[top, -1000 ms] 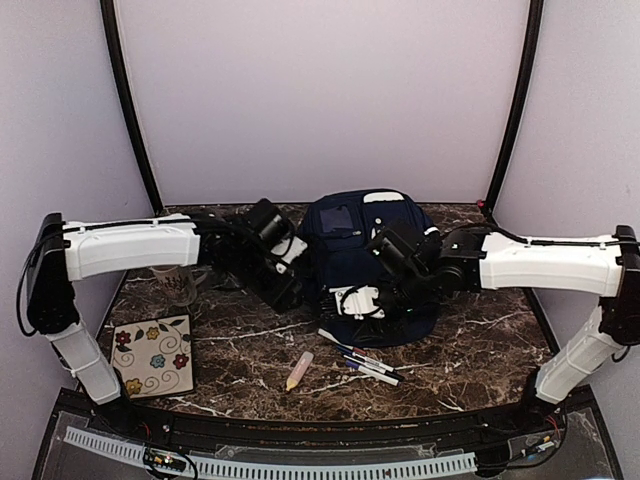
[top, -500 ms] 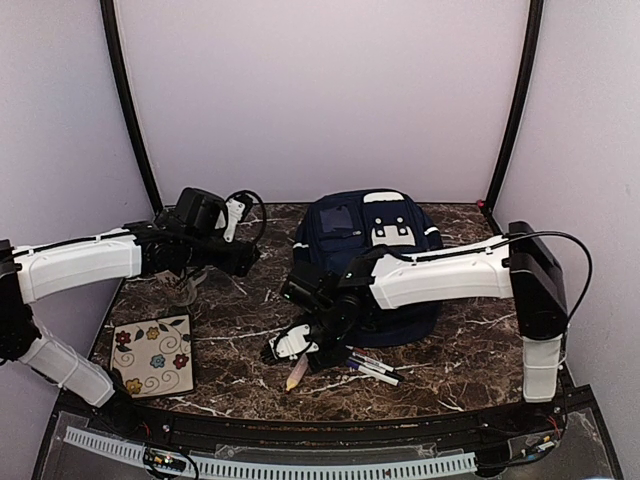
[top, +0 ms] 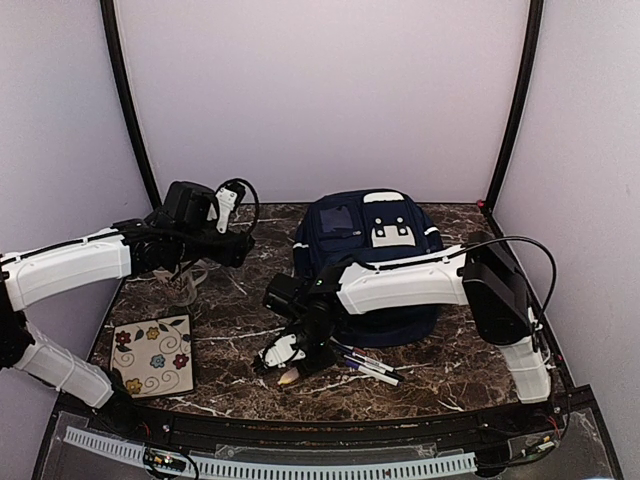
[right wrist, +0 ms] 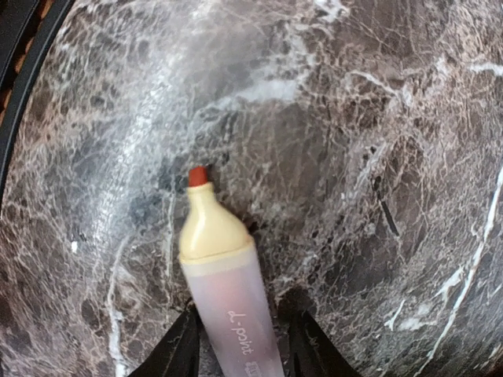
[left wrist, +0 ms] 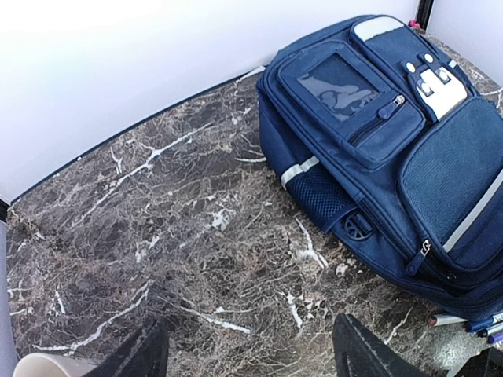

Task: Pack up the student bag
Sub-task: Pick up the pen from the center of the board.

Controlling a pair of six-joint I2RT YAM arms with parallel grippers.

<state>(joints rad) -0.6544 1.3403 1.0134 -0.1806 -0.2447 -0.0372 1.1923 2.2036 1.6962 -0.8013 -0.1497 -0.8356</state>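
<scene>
The right end effector sits narrow astride a pale pink marker with a yellow cap lying on the dark marble bench; whether it grips cannot be told. The left end effector gapes wide, holding nothing. The navy-blue striped fabric backpack lies at the bench's rear centre, pockets upward.

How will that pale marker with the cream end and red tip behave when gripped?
Probably stiff and light: the pale marker is a slim plastic barrel. Its smooth round body may slip or roll on the marble table.
</scene>
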